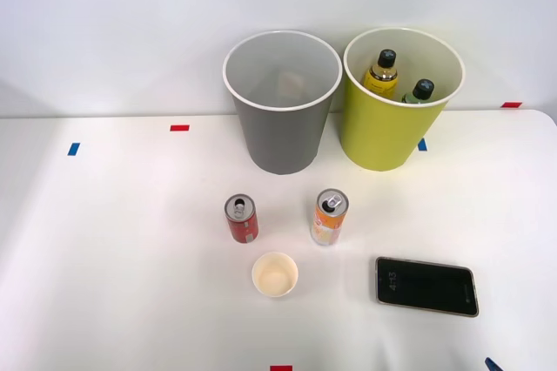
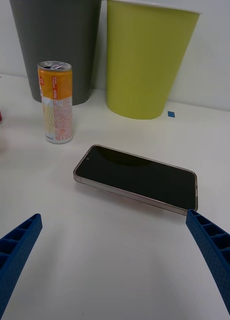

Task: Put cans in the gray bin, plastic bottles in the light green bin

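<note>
Cans stand upright on the white worktop [image 1: 104,240] in the front view, the red can [image 1: 241,219] and the orange can [image 1: 330,217] side by side before the matte gray bin [image 1: 281,103], while both bottles [image 1: 381,72] sit in the glossy green bin [image 1: 400,101]. From the wrist, the tool [image 2: 115,260] is spread wide and empty, its ribbed blue fingers [image 2: 17,245] low over the worktop; the orange can lies ahead past a flat dark phone [image 2: 137,176].

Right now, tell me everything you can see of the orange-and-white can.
The orange-and-white can is a slim drink can, metal by its look, with a silver top whose tab opening shows. Its body is orange above and white with orange zigzags below, with fine print on a side panel. It stands upright on the white table, in front of the gray bin, to the right of the red can. Nothing touches it but the table.
</note>
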Motion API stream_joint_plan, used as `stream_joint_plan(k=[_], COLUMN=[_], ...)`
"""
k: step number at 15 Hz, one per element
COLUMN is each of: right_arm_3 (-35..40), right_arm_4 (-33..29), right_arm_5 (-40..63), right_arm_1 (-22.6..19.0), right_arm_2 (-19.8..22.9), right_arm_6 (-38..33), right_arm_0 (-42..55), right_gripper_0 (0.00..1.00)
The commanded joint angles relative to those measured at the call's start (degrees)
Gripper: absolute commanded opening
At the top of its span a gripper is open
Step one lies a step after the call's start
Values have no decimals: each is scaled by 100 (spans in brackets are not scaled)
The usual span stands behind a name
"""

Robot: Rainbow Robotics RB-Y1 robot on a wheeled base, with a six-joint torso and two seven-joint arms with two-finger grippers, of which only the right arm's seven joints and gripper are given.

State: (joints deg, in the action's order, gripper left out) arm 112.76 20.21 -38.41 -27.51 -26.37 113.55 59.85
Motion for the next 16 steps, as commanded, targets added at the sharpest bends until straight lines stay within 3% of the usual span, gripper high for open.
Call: stream_joint_plan(k=[1,16], right_arm_3=[0,0], right_arm_4=[0,0], right_arm_5=[0,0], right_arm_1=[0,0], right_arm_2=[0,0], right_arm_6=[0,0], right_arm_0=[0,0], right_gripper_0=[100,100])
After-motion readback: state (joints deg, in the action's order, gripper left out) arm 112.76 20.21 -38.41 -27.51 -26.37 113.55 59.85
